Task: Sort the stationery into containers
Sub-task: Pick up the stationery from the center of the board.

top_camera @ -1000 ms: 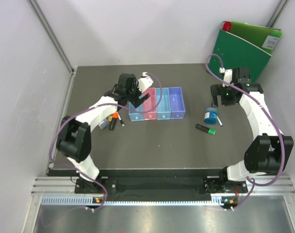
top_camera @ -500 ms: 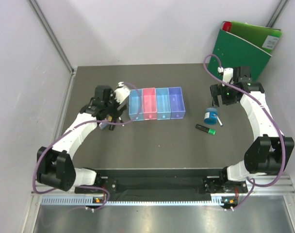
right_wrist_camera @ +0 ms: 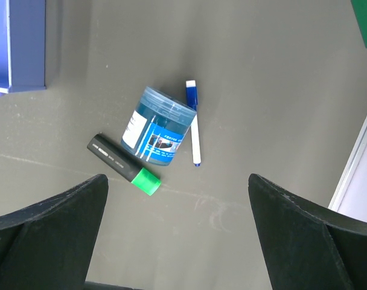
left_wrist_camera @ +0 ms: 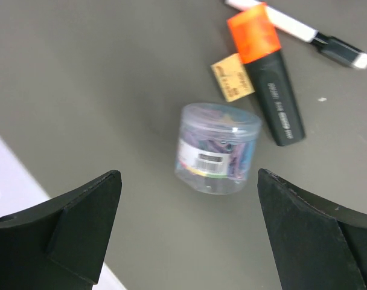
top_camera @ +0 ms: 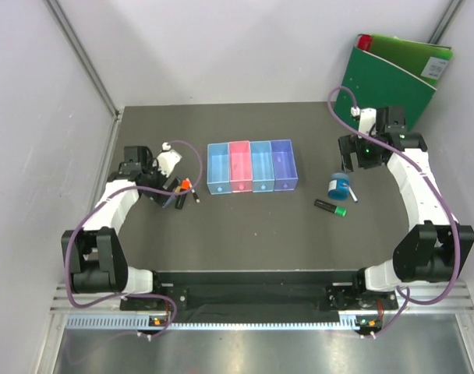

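The containers (top_camera: 252, 166), a joined row of blue, pink, blue and purple bins, stand mid-table. Left of them lie an orange-capped black marker (left_wrist_camera: 269, 72), a thin white pen (left_wrist_camera: 304, 30) and a small clear tub of coloured clips (left_wrist_camera: 217, 148). My left gripper (left_wrist_camera: 188, 202) (top_camera: 157, 181) hangs open above the tub, touching nothing. To the right lie a round blue tub (right_wrist_camera: 159, 127), a green-capped marker (right_wrist_camera: 123, 166) and a white pen with a blue cap (right_wrist_camera: 194, 124). My right gripper (right_wrist_camera: 177, 202) (top_camera: 348, 162) is open above them, empty.
A big green binder (top_camera: 393, 74) leans against the back right wall. A small yellow label (left_wrist_camera: 233, 77) lies by the orange-capped marker. The purple bin's corner (right_wrist_camera: 20, 42) shows in the right wrist view. White walls close both sides.
My left arm has swung left from over the containers and now hangs above the clip tub and orange-capped marker. The right arm has not moved.
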Action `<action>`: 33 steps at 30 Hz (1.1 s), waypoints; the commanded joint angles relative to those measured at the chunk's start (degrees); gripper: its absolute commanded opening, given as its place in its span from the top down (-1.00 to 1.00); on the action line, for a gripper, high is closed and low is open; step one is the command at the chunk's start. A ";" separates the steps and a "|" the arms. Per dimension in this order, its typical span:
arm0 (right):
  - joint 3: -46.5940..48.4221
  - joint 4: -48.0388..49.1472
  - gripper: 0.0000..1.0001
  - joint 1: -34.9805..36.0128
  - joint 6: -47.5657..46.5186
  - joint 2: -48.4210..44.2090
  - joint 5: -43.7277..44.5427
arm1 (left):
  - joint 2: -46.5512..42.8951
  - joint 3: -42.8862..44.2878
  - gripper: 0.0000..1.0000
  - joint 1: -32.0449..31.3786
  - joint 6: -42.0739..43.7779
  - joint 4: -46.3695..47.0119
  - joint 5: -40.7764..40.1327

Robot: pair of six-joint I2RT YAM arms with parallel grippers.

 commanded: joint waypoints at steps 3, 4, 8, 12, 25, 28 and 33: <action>2.07 0.59 -0.99 0.71 -0.68 -2.74 -0.24 | -0.56 -2.51 -0.98 1.05 4.13 -2.16 5.66; 2.16 0.50 -0.99 0.71 -0.77 -2.83 -0.15 | -0.56 -3.48 -0.98 1.23 4.57 -2.07 5.66; 2.16 0.24 -0.99 0.71 -0.77 -2.91 -0.15 | -0.21 -5.50 -0.98 1.85 6.58 -1.11 5.31; 2.07 0.06 -0.99 0.71 -0.59 -3.00 -0.06 | 0.49 -7.17 -0.98 2.46 8.17 1.26 4.43; 0.84 0.06 -0.99 0.71 -0.06 -3.44 0.46 | 6.12 -6.39 -0.97 3.52 8.79 6.37 5.57; 0.75 -0.03 -0.99 0.71 -0.15 -3.27 0.73 | 5.77 -6.38 -0.97 3.60 9.14 6.45 6.18; 0.75 0.06 -0.99 0.71 0.11 -2.91 0.64 | 5.59 -6.74 -0.98 3.60 10.19 7.42 6.89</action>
